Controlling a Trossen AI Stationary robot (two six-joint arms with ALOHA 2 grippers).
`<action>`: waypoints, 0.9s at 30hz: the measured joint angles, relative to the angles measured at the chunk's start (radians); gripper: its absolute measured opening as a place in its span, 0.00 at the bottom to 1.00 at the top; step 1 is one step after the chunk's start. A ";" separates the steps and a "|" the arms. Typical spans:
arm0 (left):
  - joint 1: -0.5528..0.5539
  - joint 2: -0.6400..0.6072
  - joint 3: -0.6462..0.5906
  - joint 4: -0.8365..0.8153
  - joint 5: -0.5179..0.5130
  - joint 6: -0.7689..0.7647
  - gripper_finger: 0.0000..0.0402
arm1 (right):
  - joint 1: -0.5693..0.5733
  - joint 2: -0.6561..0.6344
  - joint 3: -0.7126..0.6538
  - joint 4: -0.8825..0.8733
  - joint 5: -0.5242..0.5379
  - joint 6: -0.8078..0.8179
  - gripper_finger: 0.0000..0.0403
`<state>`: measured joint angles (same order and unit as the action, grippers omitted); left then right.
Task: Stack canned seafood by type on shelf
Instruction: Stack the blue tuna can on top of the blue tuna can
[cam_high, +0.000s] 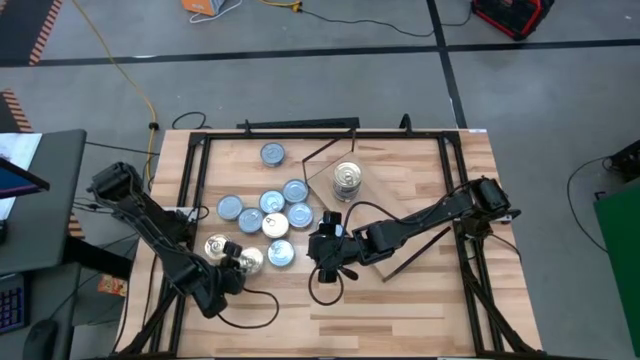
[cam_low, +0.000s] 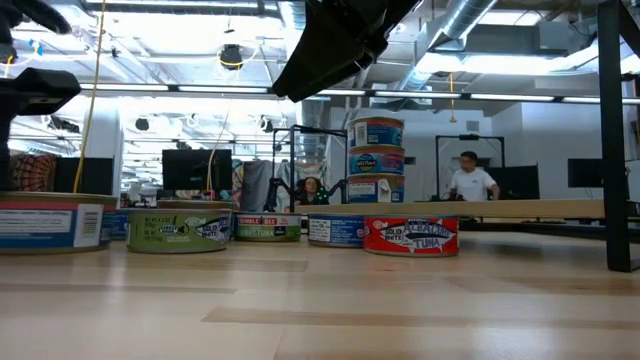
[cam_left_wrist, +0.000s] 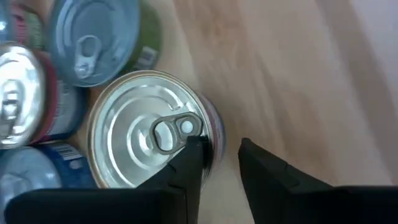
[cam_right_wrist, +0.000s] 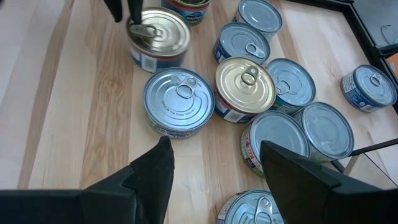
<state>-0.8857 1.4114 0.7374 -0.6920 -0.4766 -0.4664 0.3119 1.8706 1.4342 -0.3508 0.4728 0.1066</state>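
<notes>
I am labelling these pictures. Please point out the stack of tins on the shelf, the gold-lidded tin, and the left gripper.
stack of tins (cam_high: 347, 180), high view, top lid.
gold-lidded tin (cam_right_wrist: 245, 84), right wrist view, lid centre.
left gripper (cam_left_wrist: 221, 163), left wrist view, between fingertips.

Your left wrist view cuts three round silver-lidded tins at its edge; the left hand's dark finger covers the shiny pull-tab tin's rim.

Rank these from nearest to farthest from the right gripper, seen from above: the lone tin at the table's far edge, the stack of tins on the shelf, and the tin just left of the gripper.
From the right gripper:
1. Tin just to its left.
2. Stack of tins on the shelf, beyond it.
3. Lone tin, far edge.
</notes>
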 joint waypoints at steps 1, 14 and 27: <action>0.000 0.002 0.000 -0.007 -0.023 0.006 0.23 | 0.000 0.000 0.000 0.000 0.000 0.000 0.67; 0.014 0.073 0.002 -0.054 -0.166 0.050 0.00 | 0.000 0.000 0.000 0.045 -0.001 0.024 0.67; 0.015 -0.055 -0.002 -0.083 -0.194 0.044 0.00 | 0.017 0.048 0.002 0.160 -0.030 0.076 0.67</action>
<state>-0.8711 1.3560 0.7357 -0.7754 -0.6709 -0.4228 0.3290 1.9186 1.4357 -0.1905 0.4430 0.1824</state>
